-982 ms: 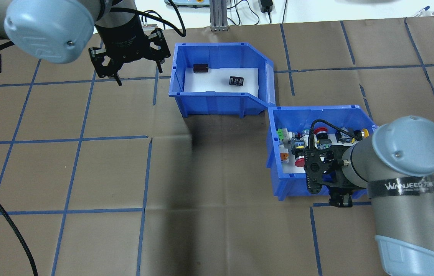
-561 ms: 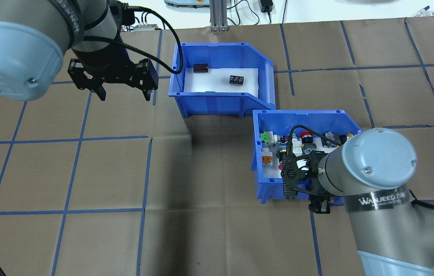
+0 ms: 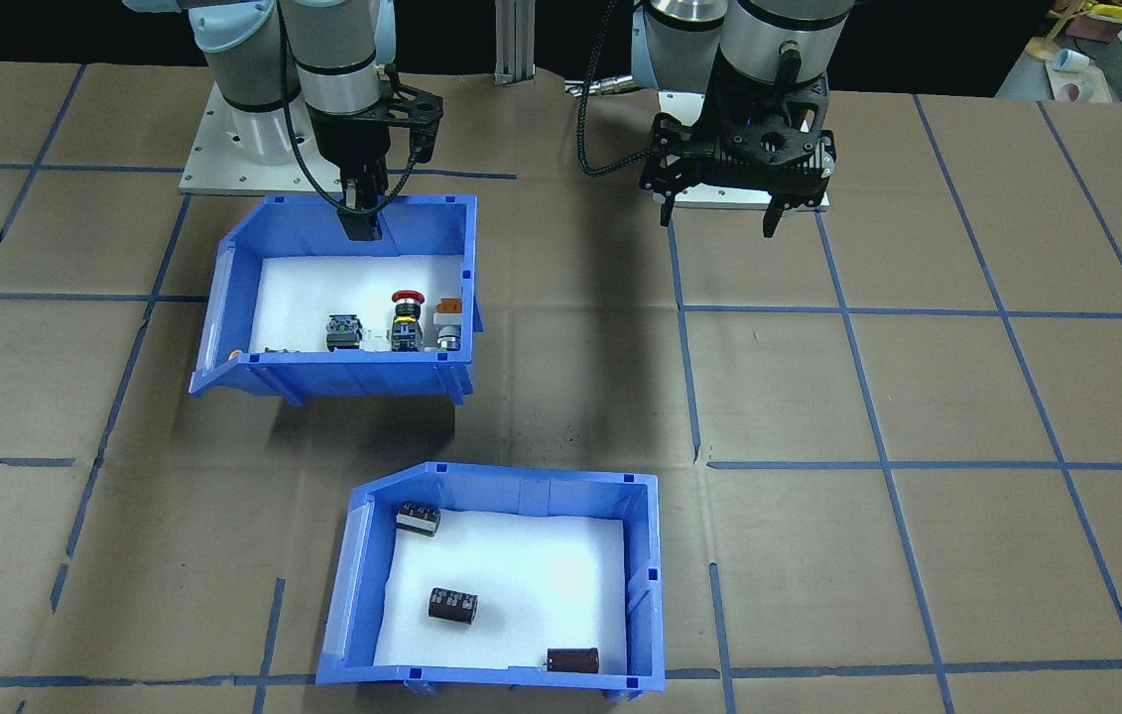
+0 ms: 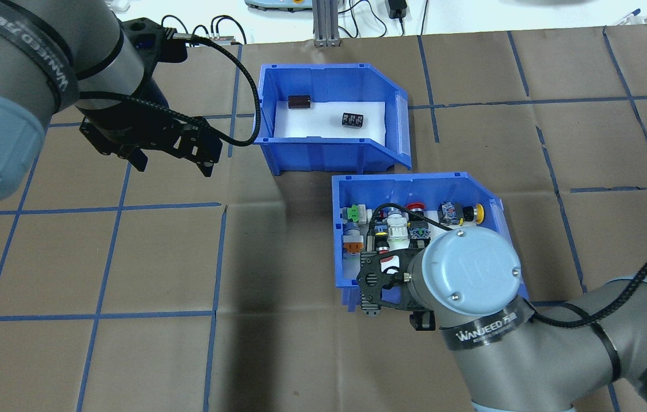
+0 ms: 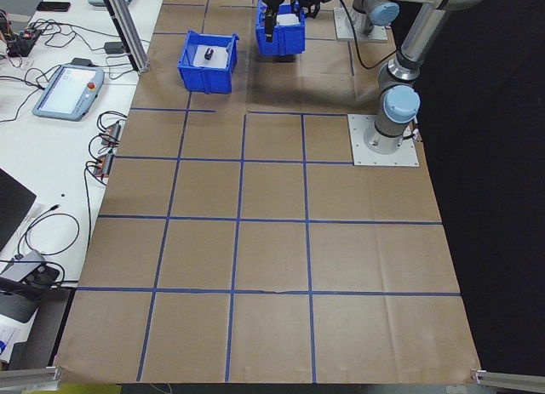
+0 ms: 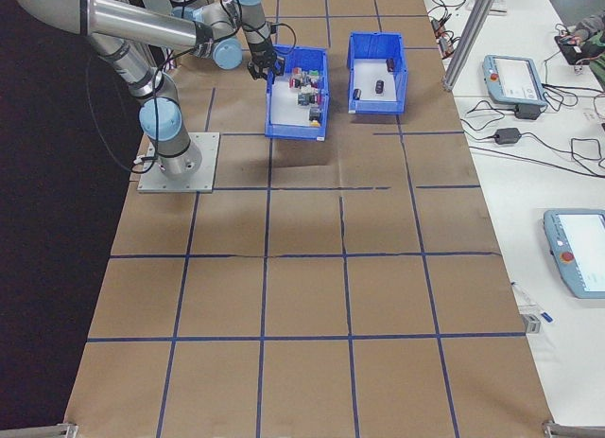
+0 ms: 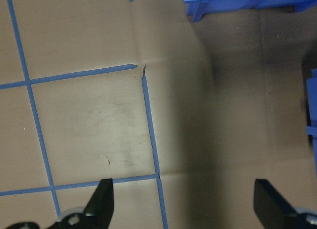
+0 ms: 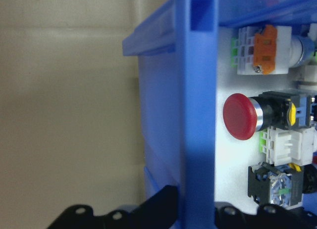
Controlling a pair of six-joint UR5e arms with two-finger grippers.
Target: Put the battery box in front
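Meanwhile, the battery box (image 4: 332,121), a blue plastic bin with white foam floor, sits at the surface's (image 4: 128,257) far side, long axis across, sloped cut-away pointing robot-right. Only two dark cylinders show overhead. The right hand (image 3: 360,220) is clamped on the switch bin's (image 4: 415,229) near wall; the left hand (image 4: 169,163) hangs released.

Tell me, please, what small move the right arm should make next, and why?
Probably slide the switch bin slightly to the robot's left: the right gripper has its jaws astride the bin's wall, and the bin sits offset right of the battery box.
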